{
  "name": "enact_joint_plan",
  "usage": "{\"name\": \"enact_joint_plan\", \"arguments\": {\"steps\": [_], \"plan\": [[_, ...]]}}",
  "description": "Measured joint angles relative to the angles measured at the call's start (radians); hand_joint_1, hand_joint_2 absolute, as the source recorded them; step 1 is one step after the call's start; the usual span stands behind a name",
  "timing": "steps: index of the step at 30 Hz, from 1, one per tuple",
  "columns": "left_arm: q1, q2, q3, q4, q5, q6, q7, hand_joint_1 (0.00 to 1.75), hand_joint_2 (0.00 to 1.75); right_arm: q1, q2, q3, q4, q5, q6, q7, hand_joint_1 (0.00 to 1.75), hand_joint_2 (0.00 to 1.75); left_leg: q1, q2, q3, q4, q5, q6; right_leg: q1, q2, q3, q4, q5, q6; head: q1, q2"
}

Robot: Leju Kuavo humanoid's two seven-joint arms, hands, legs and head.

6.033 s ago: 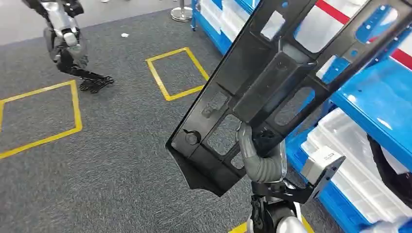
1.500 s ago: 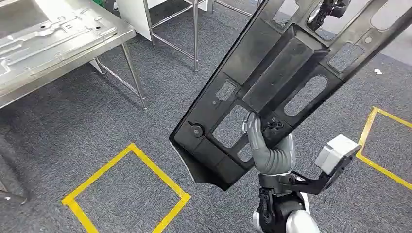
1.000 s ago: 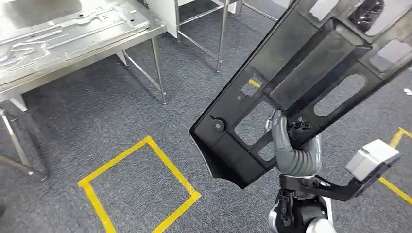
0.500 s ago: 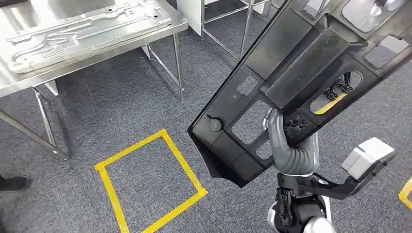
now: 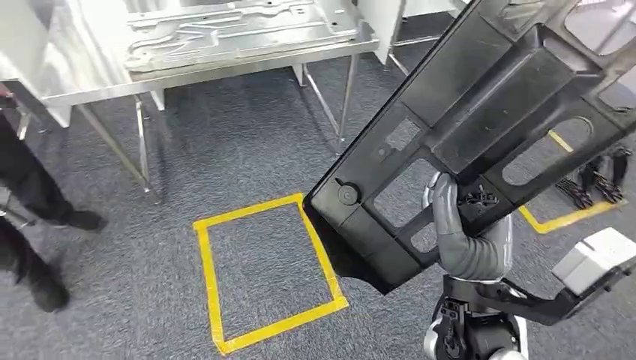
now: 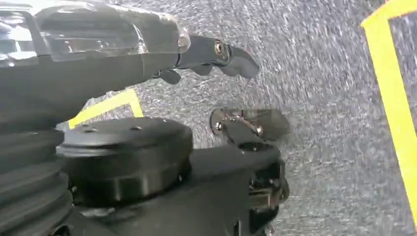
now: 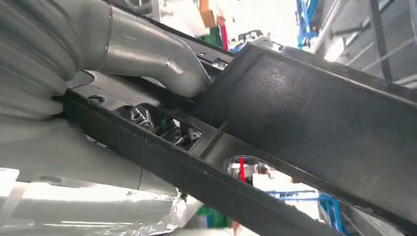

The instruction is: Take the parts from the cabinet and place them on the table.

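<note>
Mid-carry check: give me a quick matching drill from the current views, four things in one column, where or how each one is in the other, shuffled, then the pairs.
Things:
1. black panel
2. metal table
3. yellow tape square
4. left hand

Places or states:
A. marked on the grey carpet, in front of the table
B. hangs over the floor, holding nothing
C. gripped by the right hand, tilted up off the floor
D. stands ahead on thin legs, pressed metal sheet on top

Pairs: 1-C, 2-D, 3-A, 4-B

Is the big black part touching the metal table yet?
Apart. The head view shows the black part held up by the right hand, with carpet showing between it and the table.
</note>
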Motion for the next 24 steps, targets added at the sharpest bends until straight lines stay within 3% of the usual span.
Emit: {"name": "enact_joint_plan", "arguments": {"steps": [1,2,3,7,8,9,10,12,13,14,15,17,18,19,23,24], "plan": [[0.0,-0.001,0.0,0.0,0.0,-0.001,-0.001,0.0,1.75,-0.002,-0.001,0.0,-0.001,0.001,0.0,0.002,1.75,1.75,0.0,-0.014,0.002,0.0,0.001,-0.001,0.0,0.019,0.046,-0.11,0.062,-0.005,0.002,0.0],[0.0,-0.003,0.0,0.0,0.0,-0.001,-0.001,0.0,1.75,-0.002,-0.001,0.0,-0.003,0.002,0.0,0.003,1.75,1.75,0.001,-0.022,0.001,-0.001,0.001,-0.002,-0.001,0.053,0.072,-0.181,0.095,-0.009,0.005,0.0],[-0.002,-0.005,0.0,0.0,0.0,-0.001,-0.001,0.0,1.75,-0.003,-0.002,0.0,-0.003,0.003,0.0,0.003,1.75,1.75,-0.001,-0.029,-0.008,0.001,0.006,-0.01,-0.007,0.106,0.078,-0.195,0.086,-0.015,0.002,0.0],[0.001,-0.007,-0.001,0.0,0.001,-0.003,-0.002,0.0,1.75,-0.008,-0.002,0.0,-0.005,0.01,0.0,0.012,1.75,1.75,0.007,-0.062,-0.029,-0.002,0.021,-0.036,-0.002,0.068,0.077,-0.214,0.082,-0.025,0.004,0.0],[0.001,-0.006,-0.001,0.0,0.002,-0.003,-0.002,0.0,1.75,-0.011,-0.002,0.001,-0.006,0.013,0.001,0.013,1.75,1.75,0.004,-0.057,-0.032,0.004,0.015,-0.039,-0.013,0.05,0.081,-0.23,0.09,-0.032,0.001,0.0],[0.0,-0.008,-0.001,0.0,0.002,-0.003,-0.002,0.0,1.75,-0.015,-0.002,0.002,-0.006,0.018,0.001,0.02,1.75,1.75,-0.007,0.035,-0.043,0.028,-0.008,-0.043,-0.01,0.038,0.083,-0.234,0.094,-0.036,-0.004,0.0],[-0.002,-0.007,-0.001,0.0,0.003,-0.004,-0.002,0.0,1.75,-0.016,-0.003,0.001,-0.009,0.022,0.001,0.022,1.75,1.75,-0.004,0.069,-0.071,0.085,-0.049,-0.047,-0.007,0.026,0.082,-0.235,0.096,-0.039,-0.022,0.0],[-0.002,-0.009,-0.001,0.0,0.003,-0.005,-0.003,0.0,1.75,-0.016,-0.004,0.001,-0.009,0.028,0.001,0.031,1.75,1.75,0.006,0.075,-0.142,0.249,-0.127,-0.054,-0.005,-0.007,0.08,-0.232,0.095,-0.04,-0.03,0.0],[-0.001,-0.011,-0.001,0.0,0.003,-0.005,-0.003,0.0,1.75,-0.016,-0.005,0.002,-0.008,0.029,0.001,0.033,1.75,1.75,0.007,0.072,-0.164,0.305,-0.142,-0.057,-0.003,-0.023,0.079,-0.232,0.095,-0.04,-0.036,0.0],[0.0,-0.01,-0.001,0.0,0.003,-0.005,-0.003,0.0,1.75,-0.016,-0.005,0.003,-0.008,0.028,0.001,0.034,1.75,1.75,0.007,0.072,-0.165,0.312,-0.136,-0.058,-0.003,-0.035,0.079,-0.231,0.095,-0.04,-0.04,0.0],[0.0,-0.01,-0.001,0.0,0.003,-0.005,-0.003,0.0,1.75,-0.017,-0.005,0.003,-0.008,0.029,0.001,0.034,1.75,1.75,0.007,0.072,-0.136,0.268,-0.104,-0.057,-0.001,-0.051,0.079,-0.23,0.095,-0.04,-0.044,0.0],[0.0,-0.01,-0.001,0.0,0.003,-0.005,-0.003,0.0,1.75,-0.02,-0.005,0.004,-0.008,0.029,0.001,0.034,1.75,1.75,0.005,0.095,-0.041,0.108,-0.03,-0.049,0.002,-0.072,0.08,-0.227,0.093,-0.037,-0.047,0.0],[-0.001,-0.01,-0.001,0.0,0.003,-0.005,-0.003,0.0,1.75,-0.023,-0.005,0.005,-0.009,0.029,0.001,0.034,1.75,1.75,-0.006,0.173,0.013,0.006,-0.021,-0.038,0.004,-0.082,0.081,-0.224,0.09,-0.032,-0.047,0.0],[-0.002,-0.01,-0.001,0.0,0.003,-0.006,-0.003,0.0,1.75,-0.023,-0.006,0.005,-0.01,0.03,0.001,0.034,1.75,1.75,-0.013,0.183,0.016,0.0,-0.022,-0.03,0.01,-0.09,0.078,-0.221,0.087,-0.028,-0.047,0.0],[0.0,-0.011,-0.001,0.0,0.006,-0.005,-0.002,0.0,1.75,-0.033,-0.007,0.007,-0.013,0.041,0.001,0.05,1.75,1.75,-0.012,0.132,0.006,-0.005,-0.012,-0.015,0.01,-0.125,0.083,-0.225,0.09,-0.015,-0.046,0.0],[0.0,-0.012,-0.001,0.0,0.007,-0.005,-0.002,0.0,1.75,-0.035,-0.008,0.007,-0.014,0.045,0.001,0.056,1.75,1.75,-0.003,0.118,0.007,-0.009,-0.005,-0.007,0.006,-0.1,0.078,-0.219,0.076,-0.002,-0.045,0.0]]}}
